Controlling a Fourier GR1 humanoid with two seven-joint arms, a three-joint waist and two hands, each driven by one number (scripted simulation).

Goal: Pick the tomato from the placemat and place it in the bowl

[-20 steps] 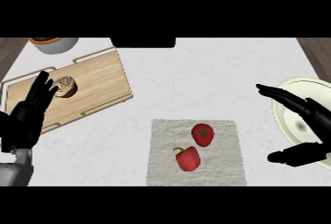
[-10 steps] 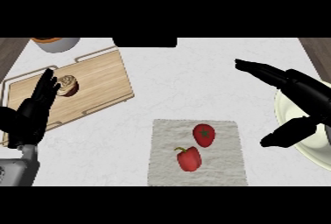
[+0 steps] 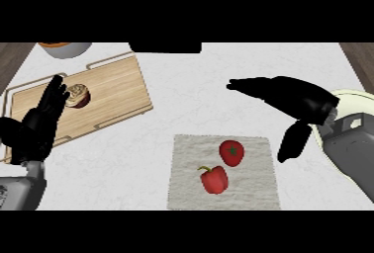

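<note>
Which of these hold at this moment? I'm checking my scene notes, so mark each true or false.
1. The tomato lies on the placemat. True.
2. The right hand is curled round the tomato. False: it is open above the counter and holds nothing.
3. A red pepper lies beside the tomato. True.
4. The left hand holds the pepper. False: it rests open at the view's left edge.
5. The cutting board lies right of the placemat. False: it lies to the left.
</note>
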